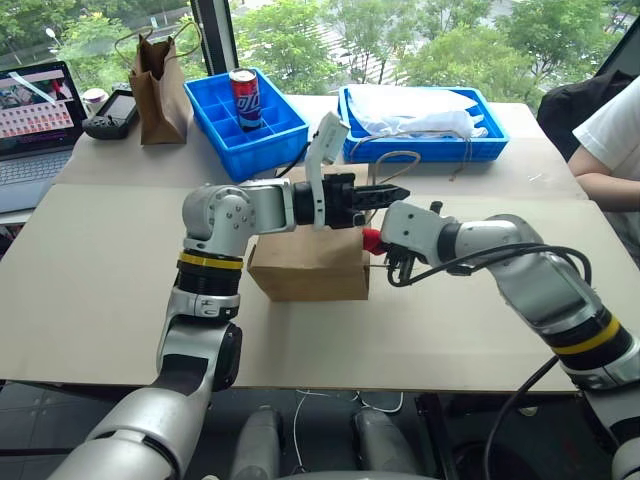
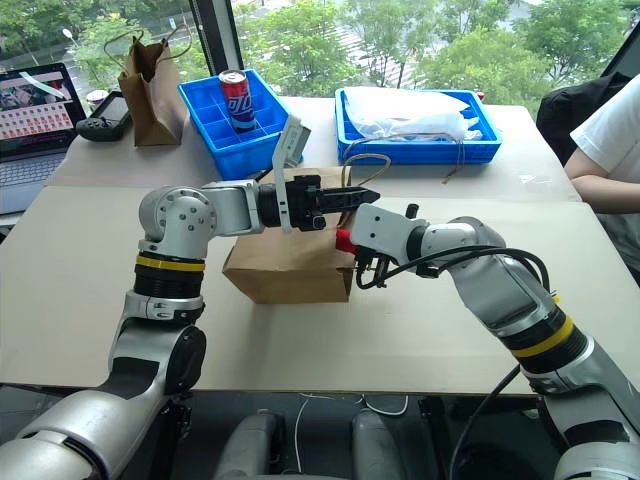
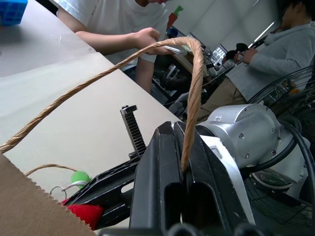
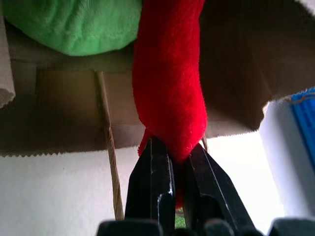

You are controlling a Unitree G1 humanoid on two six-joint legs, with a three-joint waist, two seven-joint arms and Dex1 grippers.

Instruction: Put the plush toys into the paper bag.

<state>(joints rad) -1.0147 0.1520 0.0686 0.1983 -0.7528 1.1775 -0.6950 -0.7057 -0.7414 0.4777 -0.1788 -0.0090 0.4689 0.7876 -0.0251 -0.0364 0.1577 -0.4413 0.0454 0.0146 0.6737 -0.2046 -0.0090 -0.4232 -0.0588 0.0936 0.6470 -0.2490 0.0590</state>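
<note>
At the bag mouth: I had the paper bag (image 1: 310,268) lying on the tabletop (image 1: 100,260).
Left tool (image 1: 392,193): clamped on its string handle (image 3: 192,98), holding the mouth open.
Right tool (image 4: 178,162): pinching the red chili toy (image 4: 170,73), already entering.
Green toy (image 4: 74,24): inside.

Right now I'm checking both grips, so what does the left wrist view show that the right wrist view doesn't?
Left wrist view alone: the left gripper shut on the bag's string handle, with two seated people behind the table.

Right wrist view alone: the light-green plush lying inside the paper bag, and a blue bin edge.

Both: the red chili plush pinched in the right gripper, at the bag's serrated rim.
</note>
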